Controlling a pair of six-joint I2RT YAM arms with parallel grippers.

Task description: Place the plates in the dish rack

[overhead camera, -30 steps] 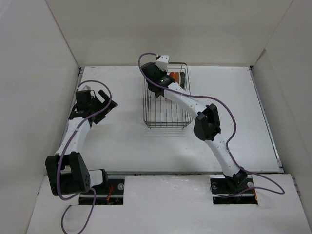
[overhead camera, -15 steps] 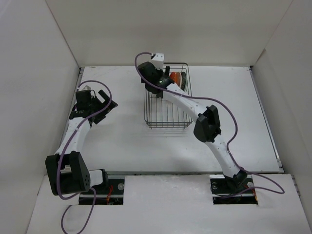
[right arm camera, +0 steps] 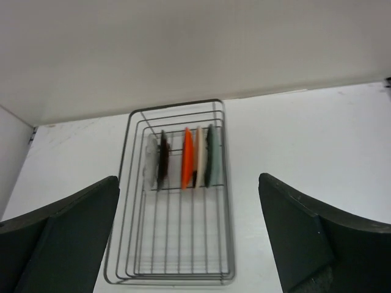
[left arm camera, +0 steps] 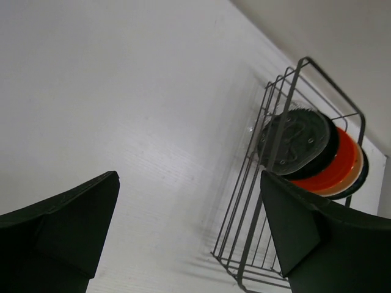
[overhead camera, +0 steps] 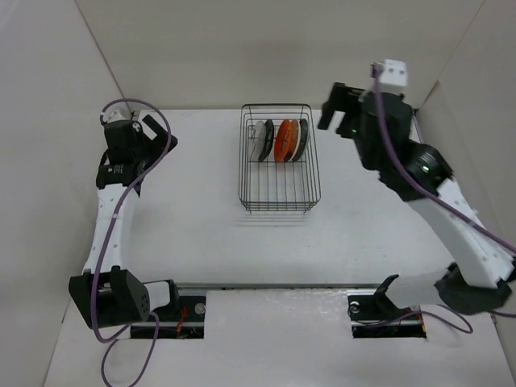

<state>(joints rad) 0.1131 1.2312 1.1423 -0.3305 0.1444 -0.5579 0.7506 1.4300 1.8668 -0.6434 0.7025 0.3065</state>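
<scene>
Over on the left of the counter (overhead camera: 193, 234), the left tool (left arm camera: 188, 177) is hanging spread apart, gripping nothing. Mid-counter, the dish rack (overhead camera: 280, 208) is holding five plates (overhead camera: 278, 139) upright at its far end. Off right, the right tool (right arm camera: 188, 179) is hovering wide apart.

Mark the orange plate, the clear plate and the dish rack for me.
orange plate (right arm camera: 186, 159), right wrist view, middle of its edge-on disc.
clear plate (right arm camera: 151, 160), right wrist view, middle of its disc.
dish rack (overhead camera: 278, 205), top external view, near wire wall.
</scene>
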